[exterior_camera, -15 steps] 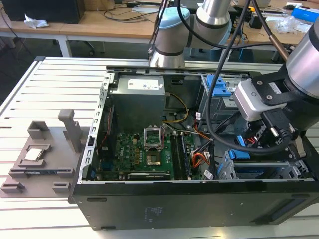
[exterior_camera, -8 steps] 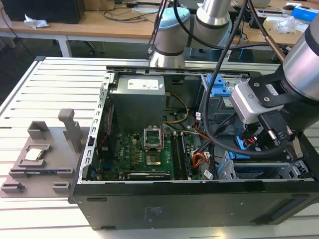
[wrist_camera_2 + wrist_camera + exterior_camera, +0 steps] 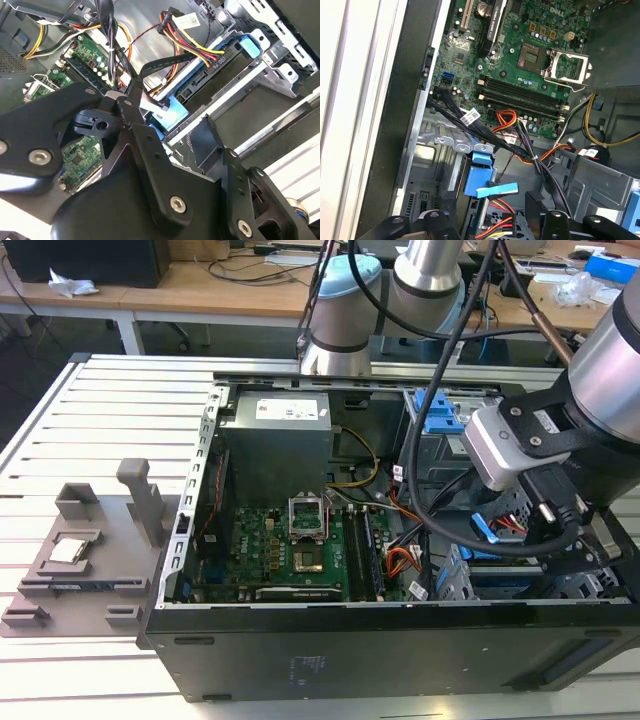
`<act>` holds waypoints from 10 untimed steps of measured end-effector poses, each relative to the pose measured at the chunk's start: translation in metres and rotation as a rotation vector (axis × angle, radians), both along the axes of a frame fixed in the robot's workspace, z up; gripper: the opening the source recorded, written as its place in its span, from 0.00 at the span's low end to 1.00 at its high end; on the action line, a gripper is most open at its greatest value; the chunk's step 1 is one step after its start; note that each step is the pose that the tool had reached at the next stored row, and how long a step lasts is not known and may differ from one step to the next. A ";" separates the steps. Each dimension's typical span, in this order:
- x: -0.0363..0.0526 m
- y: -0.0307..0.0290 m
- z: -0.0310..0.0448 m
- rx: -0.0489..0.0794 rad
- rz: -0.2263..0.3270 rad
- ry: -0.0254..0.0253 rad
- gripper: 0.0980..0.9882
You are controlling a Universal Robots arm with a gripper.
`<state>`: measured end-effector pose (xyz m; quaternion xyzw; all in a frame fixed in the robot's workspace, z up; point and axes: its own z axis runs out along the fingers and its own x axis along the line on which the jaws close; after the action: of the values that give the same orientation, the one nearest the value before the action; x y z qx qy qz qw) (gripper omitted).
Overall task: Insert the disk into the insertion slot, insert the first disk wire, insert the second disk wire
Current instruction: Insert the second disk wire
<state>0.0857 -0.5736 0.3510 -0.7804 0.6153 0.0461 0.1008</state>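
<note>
In the second wrist view the disk, its blue carrier point(image 3: 248, 44) showing, lies inside the silver insertion slot point(image 3: 280, 62). A black plug with red, yellow and black leads point(image 3: 215, 59) sits at the disk's end. My gripper point(image 3: 120, 99) is open near a flat black disk wire, whose black plug point(image 3: 161, 105) hangs over a light blue part point(image 3: 170, 116) just short of the disk. In the exterior view the gripper point(image 3: 535, 540) is low in the case's right half, over the perforated cage point(image 3: 590, 585). In the first wrist view a light blue plug point(image 3: 497, 190) shows by the blue carrier point(image 3: 480, 160).
The open black computer case point(image 3: 300, 640) lies on a slatted white table point(image 3: 90, 410). The green motherboard point(image 3: 290, 550), grey power supply point(image 3: 275, 435) and loose cable bundles point(image 3: 520, 145) crowd the inside. A grey fixture point(image 3: 90, 560) stands at the exterior view's left.
</note>
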 end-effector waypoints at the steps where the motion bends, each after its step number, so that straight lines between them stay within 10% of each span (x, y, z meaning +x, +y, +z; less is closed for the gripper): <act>1: -0.0007 0.0001 -0.0006 0.000 0.000 0.0000 0.63; 10: -0.0052 0.0038 -0.0132 0.000 0.000 0.0001 0.63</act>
<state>0.0805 -0.5698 0.3378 -0.7804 0.6153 0.0461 0.1009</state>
